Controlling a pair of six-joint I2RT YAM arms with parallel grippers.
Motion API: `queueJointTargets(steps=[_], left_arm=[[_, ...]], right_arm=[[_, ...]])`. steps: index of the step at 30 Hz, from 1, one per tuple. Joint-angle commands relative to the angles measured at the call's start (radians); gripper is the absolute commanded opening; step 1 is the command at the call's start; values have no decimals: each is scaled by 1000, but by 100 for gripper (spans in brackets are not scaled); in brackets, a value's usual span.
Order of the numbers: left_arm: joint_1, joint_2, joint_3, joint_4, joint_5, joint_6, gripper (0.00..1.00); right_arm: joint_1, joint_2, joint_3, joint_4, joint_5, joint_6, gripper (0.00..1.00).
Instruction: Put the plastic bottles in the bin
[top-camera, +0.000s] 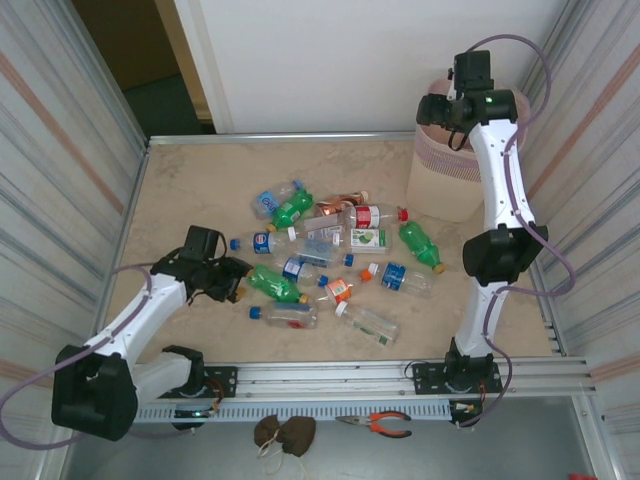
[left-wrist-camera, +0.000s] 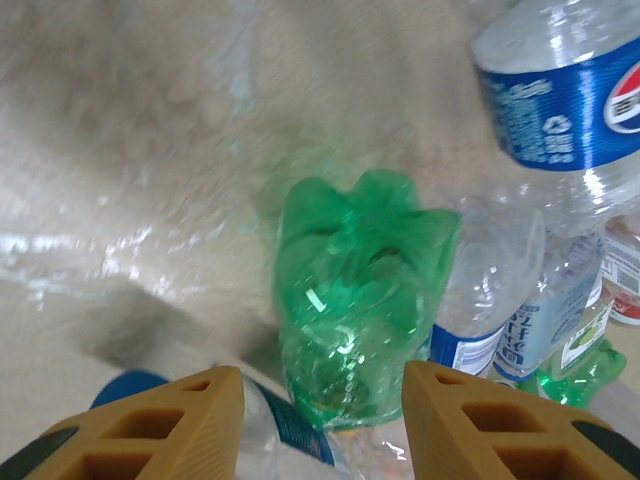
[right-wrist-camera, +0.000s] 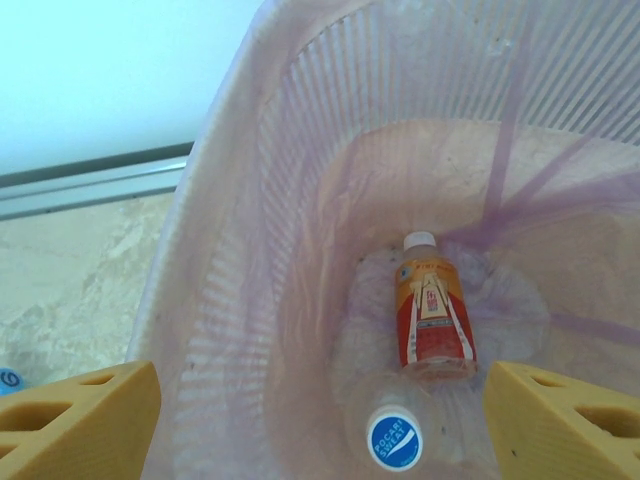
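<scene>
Several plastic bottles (top-camera: 335, 250) lie in a loose pile mid-table. My left gripper (top-camera: 238, 280) (left-wrist-camera: 323, 385) is low at the pile's left edge, its yellow fingers (left-wrist-camera: 205, 405) part open at the base end of a green bottle (left-wrist-camera: 360, 300) (top-camera: 275, 283) whose neck points away. A clear bottle with a blue label (left-wrist-camera: 290, 430) lies under it. My right gripper (top-camera: 440, 108) (right-wrist-camera: 320, 410) hangs open over the beige, pink-lined bin (top-camera: 450, 185) (right-wrist-camera: 250, 250), with nothing between its fingers. In the bin lie an orange-labelled bottle (right-wrist-camera: 432, 310) and a clear blue-capped one (right-wrist-camera: 395, 440).
Metal-framed side walls close in the table left and right, and a white wall stands behind. A Pepsi-labelled bottle (left-wrist-camera: 570, 90) lies close to the right of the green one. Orange-handled pliers (top-camera: 378, 424) and a brown lump (top-camera: 283, 432) lie below the front rail.
</scene>
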Motion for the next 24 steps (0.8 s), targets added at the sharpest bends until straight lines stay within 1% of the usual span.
queueJointTargets(steps=[1,4,6,8,10,12,16,20,24], left_arm=[[-61,-69,-63,-79,15,-228,48],[-148,-127,-119,-76,-36,-378,50],[-193,-150,-142,-75,-69,-452,51],[-222,-161,-157,-77,-82,-507,52],[-245,-164,-161,-81,-100,-545,56],[-253,-154,-163,-80,-105,-581,58],[-258,-125,-161,-67,-111,-607,60],[-258,-105,-185,14,-123,-640,60],[-257,-68,-193,57,-136,-663,58]], right_arm=[[10,-74,-31,12,42,-32,82],[13,-109,-60,37,43,-28,82],[16,-127,-69,46,40,-22,82],[19,-142,-78,51,38,-21,82],[24,-152,-85,56,40,-21,82],[26,-162,-91,56,42,-20,82],[29,-181,-121,63,43,-22,82],[29,-198,-143,73,44,-22,81],[33,-210,-155,72,44,-25,81]])
